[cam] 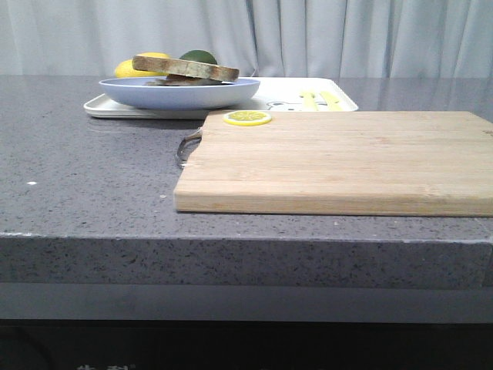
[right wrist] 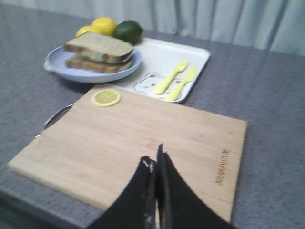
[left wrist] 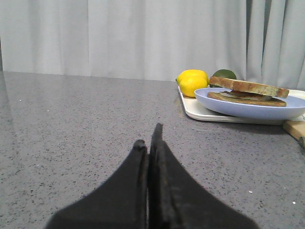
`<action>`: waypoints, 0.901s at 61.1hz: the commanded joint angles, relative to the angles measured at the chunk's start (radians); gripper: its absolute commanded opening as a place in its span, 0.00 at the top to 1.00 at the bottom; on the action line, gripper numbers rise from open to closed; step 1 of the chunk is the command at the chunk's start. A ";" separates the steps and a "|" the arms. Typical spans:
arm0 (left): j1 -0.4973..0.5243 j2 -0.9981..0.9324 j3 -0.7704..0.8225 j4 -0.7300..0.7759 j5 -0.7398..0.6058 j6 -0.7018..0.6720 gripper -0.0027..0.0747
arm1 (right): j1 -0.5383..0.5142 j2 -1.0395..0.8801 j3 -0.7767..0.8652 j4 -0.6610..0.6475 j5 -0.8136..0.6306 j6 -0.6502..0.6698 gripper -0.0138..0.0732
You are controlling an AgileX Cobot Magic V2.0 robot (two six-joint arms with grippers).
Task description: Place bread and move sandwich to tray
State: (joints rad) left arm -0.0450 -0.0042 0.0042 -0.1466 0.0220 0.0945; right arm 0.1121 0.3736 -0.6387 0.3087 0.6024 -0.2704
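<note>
Nearest the front camera runs the speckled grey bench [cam: 85,154], and on it a pale wooden cutting board [cam: 339,160] with a metal handle at its left end and a yellow lemon slice [cam: 247,118] on its far left corner. Both hands are clenched with nothing between the fingers: the left hand [left wrist: 148,143] sits low over bare bench, and the right hand [right wrist: 154,164] sits over the near edge of the cutting board. Beyond the right hand and off to its left, past the lemon slice, stands the sandwich [right wrist: 99,51]: two thick square slices with dark brown crust and pale greenish-tan crumb, the upper bread [right wrist: 97,44] lying tilted on top, a thin pale layer just showing between them. It rests on a round light blue plate [right wrist: 57,66], which sits on the left part of the white tray [right wrist: 162,57], a flat rectangle with a raised rounded rim, a small bear print and yellow fork and knife marks. Just behind the plate lie a lemon [left wrist: 192,81] and a dark green lime [left wrist: 224,74]. From the left hand, the plate and tray are ahead and to the right, well apart.
</note>
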 commanded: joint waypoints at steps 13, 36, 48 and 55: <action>-0.008 -0.022 0.002 -0.008 -0.072 -0.011 0.99 | -0.139 -0.242 0.351 0.026 -0.435 -0.005 0.92; -0.008 -0.022 0.002 -0.008 -0.072 -0.011 0.99 | -0.126 -0.401 0.629 0.041 -0.580 -0.005 0.92; -0.008 -0.020 0.002 -0.008 -0.072 -0.011 0.99 | -0.076 -0.402 0.664 0.042 -0.625 -0.005 0.92; -0.008 -0.020 0.002 -0.008 -0.072 -0.011 0.99 | -0.081 -0.402 0.664 0.042 -0.625 -0.005 0.92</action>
State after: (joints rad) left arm -0.0450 -0.0042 0.0042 -0.1466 0.0238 0.0945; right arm 0.0347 -0.0091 0.0270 0.3462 0.0623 -0.2704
